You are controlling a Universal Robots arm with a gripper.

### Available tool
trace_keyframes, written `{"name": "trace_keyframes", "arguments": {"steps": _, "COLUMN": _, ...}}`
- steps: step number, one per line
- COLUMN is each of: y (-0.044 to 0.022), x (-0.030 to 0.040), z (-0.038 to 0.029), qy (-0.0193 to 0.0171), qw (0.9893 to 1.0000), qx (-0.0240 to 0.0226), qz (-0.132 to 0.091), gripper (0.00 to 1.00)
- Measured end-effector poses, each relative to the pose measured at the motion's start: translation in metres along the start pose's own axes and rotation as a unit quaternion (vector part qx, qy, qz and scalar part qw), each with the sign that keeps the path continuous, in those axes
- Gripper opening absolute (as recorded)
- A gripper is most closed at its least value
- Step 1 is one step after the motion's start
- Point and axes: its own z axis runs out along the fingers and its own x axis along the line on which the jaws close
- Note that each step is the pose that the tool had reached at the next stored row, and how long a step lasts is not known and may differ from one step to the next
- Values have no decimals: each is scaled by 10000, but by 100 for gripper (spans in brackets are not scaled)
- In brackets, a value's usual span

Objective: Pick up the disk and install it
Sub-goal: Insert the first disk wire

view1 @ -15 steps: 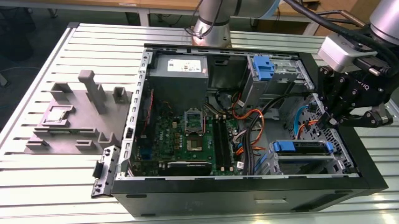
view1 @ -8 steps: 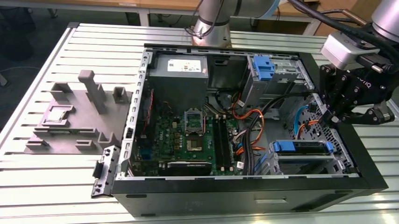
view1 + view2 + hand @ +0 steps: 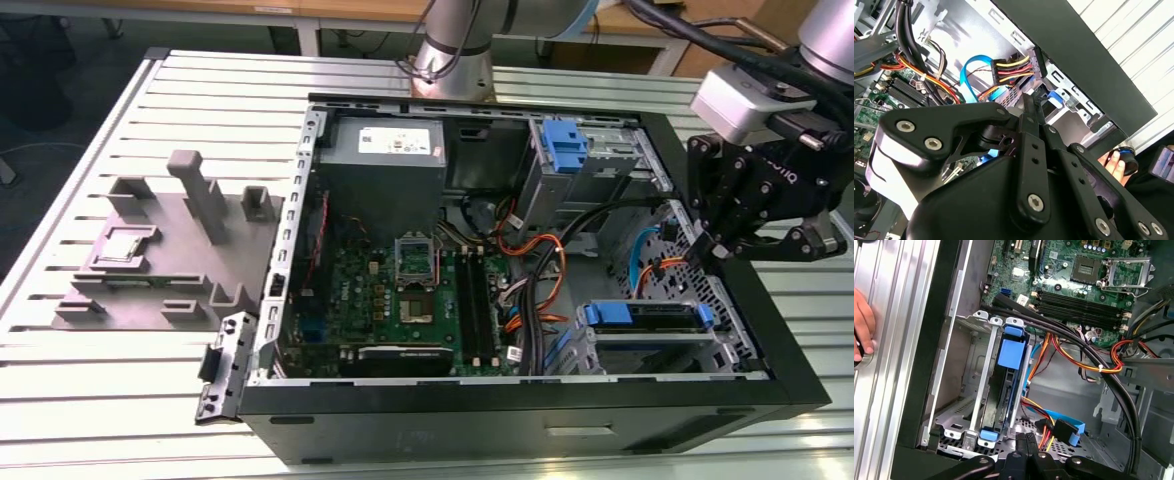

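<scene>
Outwardly, in the exterior view, my gripper [image 3: 705, 250] hangs over the open computer case [image 3: 534, 405] at the exterior view's right, while the disk [image 3: 647, 316] with its blue rails already sits in the lower drive cage [image 3: 727, 345], so I judge the installing nearly or wholly done. Next, in the second wrist view, my fingers [image 3: 1030, 120] are pressed together with nothing between them, close to a power connector [image 3: 1019, 67]. Lastly, in the first wrist view, the disk lies seated in its cage, a person's hand [image 3: 863, 325] rests on the slatted table [image 3: 899, 315], and I can read no label.
</scene>
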Motion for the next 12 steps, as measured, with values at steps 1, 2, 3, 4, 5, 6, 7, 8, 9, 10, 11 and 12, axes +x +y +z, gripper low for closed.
{"name": "trace_keyframes", "arguments": {"steps": 1, "y": 0, "x": 0, "z": 0, "qy": 0, "qw": 10000, "qx": 0, "qz": 0, "gripper": 12}}
{"name": "trace_keyframes", "arguments": {"steps": 2, "y": -1, "x": 0, "z": 0, "qy": 0, "qw": 10000, "qx": 0, "qz": 0, "gripper": 12}}
{"name": "trace_keyframes", "arguments": {"steps": 3, "y": -2, "x": -1, "z": -1, "qy": 1, "qw": 10000, "qx": 0, "qz": -1, "gripper": 12}}
{"name": "trace_keyframes", "arguments": {"steps": 4, "y": -2, "x": -1, "z": -1, "qy": 1, "qw": 10000, "qx": 0, "qz": -1, "gripper": 12}}
{"name": "trace_keyframes", "arguments": {"steps": 5, "y": -2, "x": -1, "z": -1, "qy": 2, "qw": 10000, "qx": 0, "qz": -1, "gripper": 12}}
{"name": "trace_keyframes", "arguments": {"steps": 6, "y": -2, "x": -1, "z": 0, "qy": 1, "qw": 10000, "qx": 0, "qz": -1, "gripper": 12}}
{"name": "trace_keyframes", "arguments": {"steps": 7, "y": -2, "x": -1, "z": -1, "qy": 2, "qw": 10000, "qx": 0, "qz": -1, "gripper": 12}}
{"name": "trace_keyframes", "arguments": {"steps": 8, "y": -2, "x": -1, "z": -1, "qy": 2, "qw": 10000, "qx": 0, "qz": -1, "gripper": 12}}
{"name": "trace_keyframes", "arguments": {"steps": 9, "y": -2, "x": -1, "z": -1, "qy": 2, "qw": 10000, "qx": 0, "qz": -1, "gripper": 12}}
{"name": "trace_keyframes", "arguments": {"steps": 10, "y": -2, "x": -1, "z": -1, "qy": 2, "qw": 10000, "qx": 0, "qz": -1, "gripper": 12}}
{"name": "trace_keyframes", "arguments": {"steps": 11, "y": -2, "x": -1, "z": -1, "qy": 2, "qw": 10000, "qx": 0, "qz": -1, "gripper": 12}}
{"name": "trace_keyframes", "arguments": {"steps": 12, "y": -2, "x": -1, "z": -1, "qy": 2, "qw": 10000, "qx": 0, "qz": -1, "gripper": 12}}
